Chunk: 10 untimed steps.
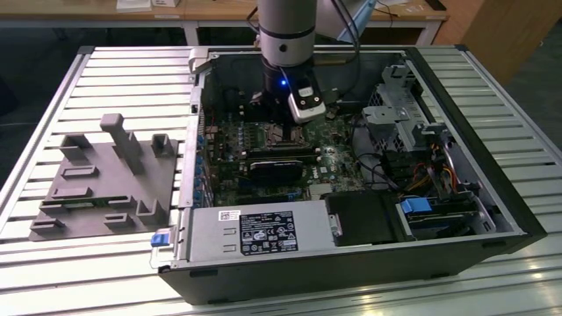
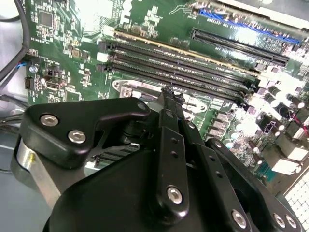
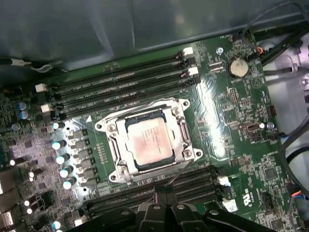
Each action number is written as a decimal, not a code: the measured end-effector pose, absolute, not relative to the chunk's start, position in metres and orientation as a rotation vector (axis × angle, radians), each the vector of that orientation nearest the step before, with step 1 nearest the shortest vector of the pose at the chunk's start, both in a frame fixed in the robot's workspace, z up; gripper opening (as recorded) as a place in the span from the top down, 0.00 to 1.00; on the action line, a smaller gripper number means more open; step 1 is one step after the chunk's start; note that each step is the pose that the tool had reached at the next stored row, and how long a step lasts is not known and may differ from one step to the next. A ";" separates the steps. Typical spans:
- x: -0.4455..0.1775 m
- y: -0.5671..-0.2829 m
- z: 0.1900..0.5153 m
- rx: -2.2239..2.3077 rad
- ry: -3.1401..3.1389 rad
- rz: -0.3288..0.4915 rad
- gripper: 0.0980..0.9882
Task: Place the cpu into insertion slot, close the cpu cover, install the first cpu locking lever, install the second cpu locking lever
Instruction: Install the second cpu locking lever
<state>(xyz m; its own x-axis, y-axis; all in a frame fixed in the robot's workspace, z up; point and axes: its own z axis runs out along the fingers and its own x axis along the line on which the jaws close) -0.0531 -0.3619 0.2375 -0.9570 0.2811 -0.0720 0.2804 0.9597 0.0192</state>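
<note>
In the first wrist view, the cpu (image 3: 146, 140) is seen seated in the insertion slot (image 3: 114, 161) at frame centre, the cpu cover (image 3: 179, 126) lying around it. The cover is judged thin, stiff and springy, best pushed at its free edge. The gripper (image 3: 164, 191), at lower centre, appears pressed together.

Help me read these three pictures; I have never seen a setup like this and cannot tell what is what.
The exterior view looks from outside at an open computer case lying on a slatted table. A grey robot arm reaches down into it. Beside the case, on the exterior view's left, lies a grey plastic fixture. The two wrist views come from cameras riding on the arm. The first wrist view looks down on the green motherboard: the cpu already sits in the insertion slot, with the cpu cover framing it. The black shapes in the second wrist view are the gripper itself, above the long memory slots.
</note>
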 end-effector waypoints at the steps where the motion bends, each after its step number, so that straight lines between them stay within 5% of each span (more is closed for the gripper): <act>1: -0.053 -0.363 0.238 0.435 3.037 0.013 1.00; 10: -0.057 -0.366 0.233 0.326 3.051 0.018 1.00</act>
<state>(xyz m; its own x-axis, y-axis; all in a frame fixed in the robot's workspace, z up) -0.0566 -0.3656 0.2328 -0.9747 0.2114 -0.0719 0.2106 0.9774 0.0193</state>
